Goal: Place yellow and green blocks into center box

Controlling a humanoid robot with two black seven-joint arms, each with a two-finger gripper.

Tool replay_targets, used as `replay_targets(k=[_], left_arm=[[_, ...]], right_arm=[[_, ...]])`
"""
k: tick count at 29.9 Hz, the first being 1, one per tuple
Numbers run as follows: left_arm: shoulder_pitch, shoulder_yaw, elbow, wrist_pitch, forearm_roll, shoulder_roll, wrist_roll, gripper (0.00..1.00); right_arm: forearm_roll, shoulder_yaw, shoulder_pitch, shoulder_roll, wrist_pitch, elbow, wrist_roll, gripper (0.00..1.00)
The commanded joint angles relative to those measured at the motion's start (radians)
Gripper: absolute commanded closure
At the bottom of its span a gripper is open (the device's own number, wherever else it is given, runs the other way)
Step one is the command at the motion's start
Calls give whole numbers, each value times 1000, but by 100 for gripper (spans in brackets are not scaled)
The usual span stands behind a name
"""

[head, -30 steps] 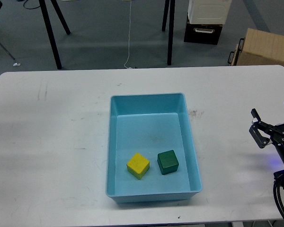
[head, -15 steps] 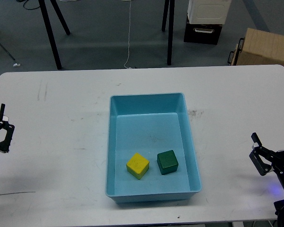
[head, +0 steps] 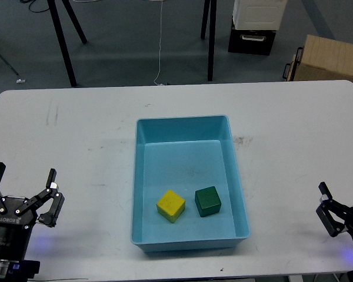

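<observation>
Blocks, yellow [head: 171,205] and green [head: 208,201], are boxed [head: 183,124]; left gripper [head: 23,187] is spread at table [head: 94,141] edge; right gripper is open.

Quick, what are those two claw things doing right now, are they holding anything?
Left gripper: open, holding nothing.
Right gripper: partly out of view at the picture's edge; open, holding nothing.

Single head view looks forward and down over the table [head: 76,129]; floor beyond.
</observation>
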Motion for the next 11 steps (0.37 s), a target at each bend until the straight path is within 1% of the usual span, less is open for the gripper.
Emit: replay_targets(k=[1, 5, 11], left_arm=[[24, 3, 2, 0, -14, 0, -1, 0], [24, 17, 26, 0, -14, 0, -6, 0], [19, 32, 23, 0, -14, 0, -6, 0]], right_arm=[[-1, 5, -2, 1, 0, 2, 1, 1], [-3, 15, -2, 0, 0, -4, 0, 1], [-3, 29, 0, -6, 0, -4, 1, 1]])
